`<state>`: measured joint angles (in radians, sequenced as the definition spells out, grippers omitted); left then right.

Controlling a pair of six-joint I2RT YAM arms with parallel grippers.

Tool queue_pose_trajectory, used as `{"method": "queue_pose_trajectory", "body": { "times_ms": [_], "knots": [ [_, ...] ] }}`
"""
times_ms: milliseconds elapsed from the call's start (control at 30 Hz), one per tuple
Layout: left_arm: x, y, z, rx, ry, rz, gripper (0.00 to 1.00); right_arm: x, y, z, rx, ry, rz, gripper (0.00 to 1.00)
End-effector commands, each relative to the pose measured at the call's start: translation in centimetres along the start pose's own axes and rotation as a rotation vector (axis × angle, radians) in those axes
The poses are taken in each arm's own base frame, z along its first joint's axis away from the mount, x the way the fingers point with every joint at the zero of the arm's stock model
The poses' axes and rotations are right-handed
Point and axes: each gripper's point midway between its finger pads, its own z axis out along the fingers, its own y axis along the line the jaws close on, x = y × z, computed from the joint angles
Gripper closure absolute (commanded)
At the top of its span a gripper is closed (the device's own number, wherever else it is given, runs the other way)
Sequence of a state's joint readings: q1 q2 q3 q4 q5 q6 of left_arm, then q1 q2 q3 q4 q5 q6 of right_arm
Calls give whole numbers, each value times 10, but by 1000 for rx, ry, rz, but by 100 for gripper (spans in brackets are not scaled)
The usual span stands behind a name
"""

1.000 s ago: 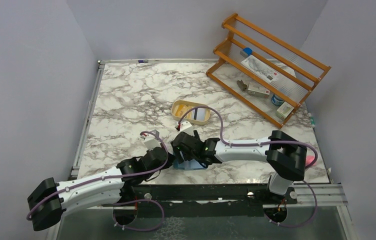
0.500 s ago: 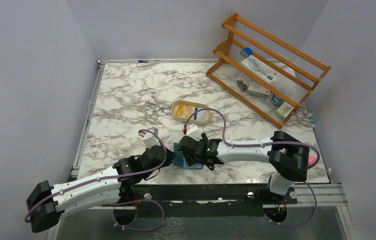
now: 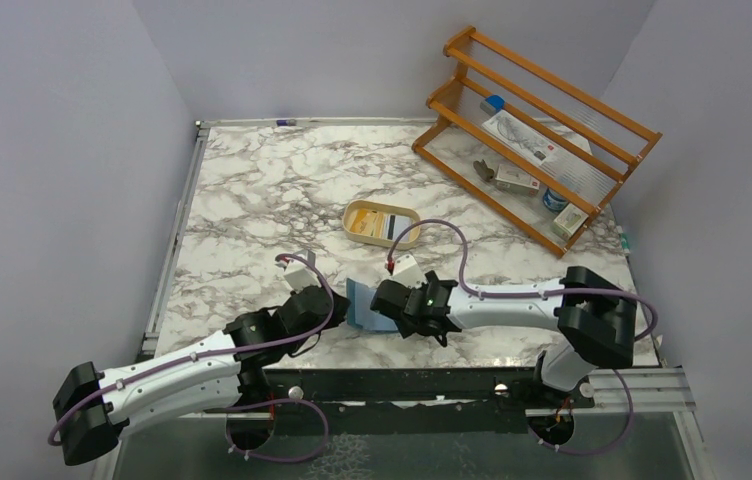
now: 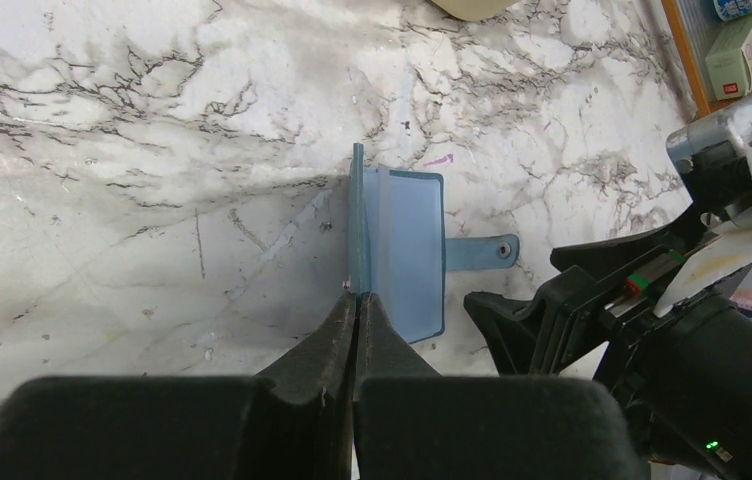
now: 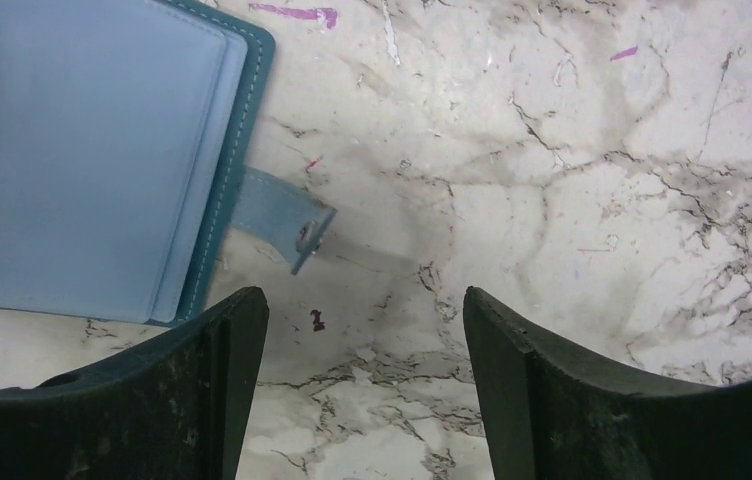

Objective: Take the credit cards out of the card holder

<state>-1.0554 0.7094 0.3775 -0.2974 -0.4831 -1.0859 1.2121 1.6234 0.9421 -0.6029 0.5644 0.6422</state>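
The teal card holder [image 3: 364, 303] lies open on the marble near the front edge, one cover standing upright. My left gripper [image 4: 355, 297] is shut on the near edge of that upright cover. The flat half [image 4: 407, 250] shows pale blue pockets, and its snap tab [image 5: 287, 215] points toward my right gripper [image 5: 364, 330]. That gripper is open, with bare marble between its fingers, just right of the holder [image 5: 82, 150]. Credit cards [image 3: 388, 226], one yellow and one pale with a dark stripe, lie in the tan dish [image 3: 360, 212] behind.
A wooden rack [image 3: 542, 130] with small boxes and a bottle stands at the back right. The metal rail [image 3: 402, 385] of the arm bases runs along the near edge. Grey walls close in both sides.
My right arm has drawn back to the right, off the card holder, which now shows more fully, as does the dish. My left gripper has kept its grip, and risen a little.
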Motion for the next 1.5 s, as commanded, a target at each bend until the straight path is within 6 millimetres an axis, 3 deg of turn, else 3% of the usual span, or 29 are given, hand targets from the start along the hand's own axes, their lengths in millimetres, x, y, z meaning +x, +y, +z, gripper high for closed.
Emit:
{"method": "queue_pose_trajectory", "body": {
  "times_ms": [0,267,400,533,867,1167,1467],
  "knots": [
    [-11,3,-2,-38,-38,-11,100,-13,-3,-16,-29,-66,60,23],
    [-15,-4,-3,-43,-37,-1,100,-71,29,-56,-271,-262,118,23],
    [-16,-6,-1,-61,-34,4,100,-84,52,-66,-383,-333,89,23],
    [-16,-6,1,-74,-34,-1,100,-75,70,-61,-428,-358,12,23],
    [-16,-2,1,-100,-33,-18,100,-55,92,-52,-450,-379,-113,23],
    [-13,-1,3,-107,-24,-17,100,-45,97,-39,-409,-375,-120,23],
    [-13,-1,1,-102,-22,-19,100,-52,81,-23,-271,-423,-31,23]
  ]
}}
